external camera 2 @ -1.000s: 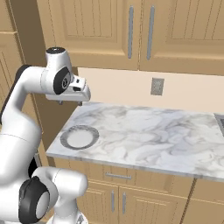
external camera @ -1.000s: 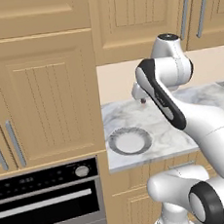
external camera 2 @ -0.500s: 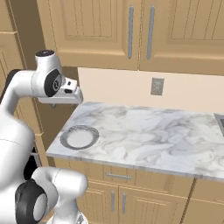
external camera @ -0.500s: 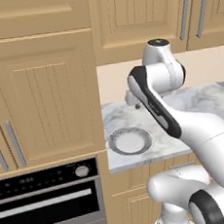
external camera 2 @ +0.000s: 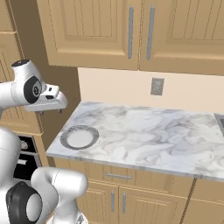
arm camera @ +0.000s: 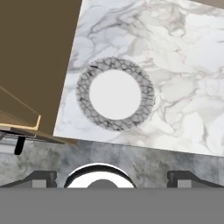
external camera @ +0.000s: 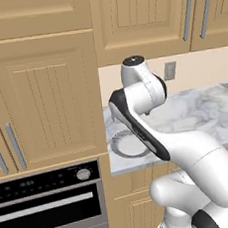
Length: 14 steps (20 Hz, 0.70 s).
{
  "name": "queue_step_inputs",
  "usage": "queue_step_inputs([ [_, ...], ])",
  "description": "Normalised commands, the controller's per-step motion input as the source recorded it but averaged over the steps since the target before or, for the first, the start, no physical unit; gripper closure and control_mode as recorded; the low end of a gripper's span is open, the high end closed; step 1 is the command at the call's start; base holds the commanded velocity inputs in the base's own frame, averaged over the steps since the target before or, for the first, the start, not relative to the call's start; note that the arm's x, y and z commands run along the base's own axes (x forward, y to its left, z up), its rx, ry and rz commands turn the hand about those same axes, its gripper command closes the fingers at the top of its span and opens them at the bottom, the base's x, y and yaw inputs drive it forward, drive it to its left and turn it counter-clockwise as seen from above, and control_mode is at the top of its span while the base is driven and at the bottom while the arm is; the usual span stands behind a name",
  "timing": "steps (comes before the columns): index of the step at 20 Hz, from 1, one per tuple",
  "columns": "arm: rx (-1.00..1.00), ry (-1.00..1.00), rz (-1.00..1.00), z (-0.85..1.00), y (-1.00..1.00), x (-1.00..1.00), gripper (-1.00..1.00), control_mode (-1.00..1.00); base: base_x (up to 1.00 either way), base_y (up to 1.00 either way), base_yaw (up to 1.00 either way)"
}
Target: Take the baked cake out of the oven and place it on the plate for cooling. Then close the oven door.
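Note:
The oven (external camera: 46, 181) sits low on the left, with a black panel and a silver knob. Its oven door (external camera: 48, 223) stands shut, the silver bar handle (external camera: 43, 207) across its dark glass. The cake is hidden from view. The plate (external camera 2: 79, 136) lies bare at the left end of the marble counter, and in the left base view the plate (external camera: 125, 145) is partly behind my arm. My gripper (external camera 2: 49, 111) hangs above the counter's left edge, beside the tall cabinet. In the hand view the gripper (arm camera: 112, 178) is open and holds nothing, with the plate (arm camera: 115, 94) below it.
A tall wooden cabinet (external camera: 41, 93) rises above the oven and walls off the counter's left end. Upper cabinets (external camera 2: 131, 33) hang over the marble counter (external camera 2: 153, 131). An outlet (external camera 2: 157, 86) is set in the backsplash. Drawers and doors lie under the counter.
My arm has swung left along the counter, carrying the hand from above the counter's left end to over its left edge near the plate. The plate and oven door have not moved.

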Motion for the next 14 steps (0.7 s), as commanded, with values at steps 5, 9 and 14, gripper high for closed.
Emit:
queue_step_inputs([
  [5, 0.0, 0.0, 0.0, 0.0, 0.0, 0.0, -1.0, -1.0, 0.0, 0.0, 0.0],
  [9, 0.0, 0.0, 0.0, 0.0, 0.0, 0.0, -1.0, -1.0, 0.0, 0.0, 0.0],
  [14, 0.0, 0.0, 0.0, 0.0, 0.0, 0.0, -1.0, -1.0, 0.0, 0.0, 0.0],
])
